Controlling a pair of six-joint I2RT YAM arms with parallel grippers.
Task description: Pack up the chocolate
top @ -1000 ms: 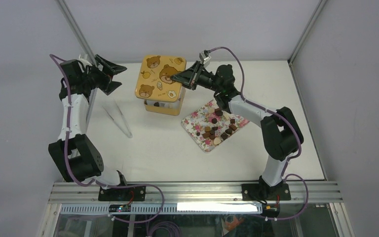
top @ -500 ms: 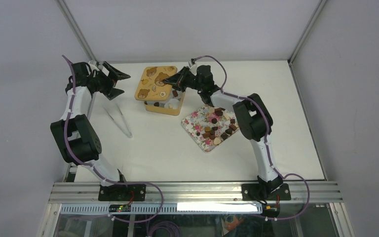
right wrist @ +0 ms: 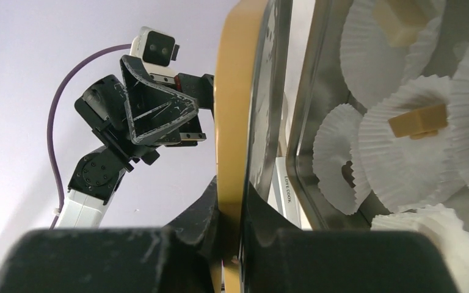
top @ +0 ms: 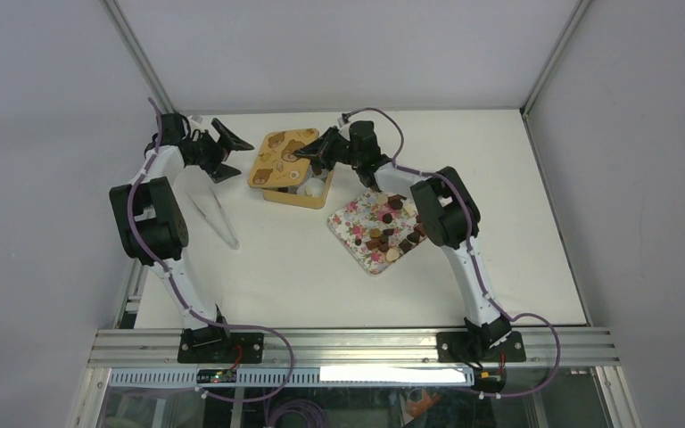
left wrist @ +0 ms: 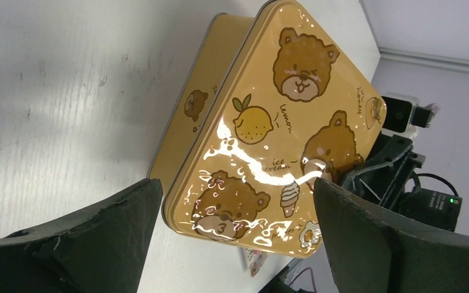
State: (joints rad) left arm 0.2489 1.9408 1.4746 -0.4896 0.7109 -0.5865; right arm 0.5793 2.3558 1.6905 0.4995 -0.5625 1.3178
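Chocolate (top: 391,234) mostly sits on the tray (top: 350,219) in front of the right hand (top: 308,156), with a few pieces in cups (right wrist: 403,140) under it. That hand pinches the tilted lid (top: 278,156) by its edge over the tin (top: 308,192). The left hand (top: 232,153) gapes empty beside it. Grip firmly and keep the lid clear of the cups.

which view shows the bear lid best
Left wrist: the lid fills the frame, its printed top facing the camera, tilted above the tin. Top external shows it small and tilted, pinched by the right tool. Right wrist sees only its edge, clamped between that tool's fingers.
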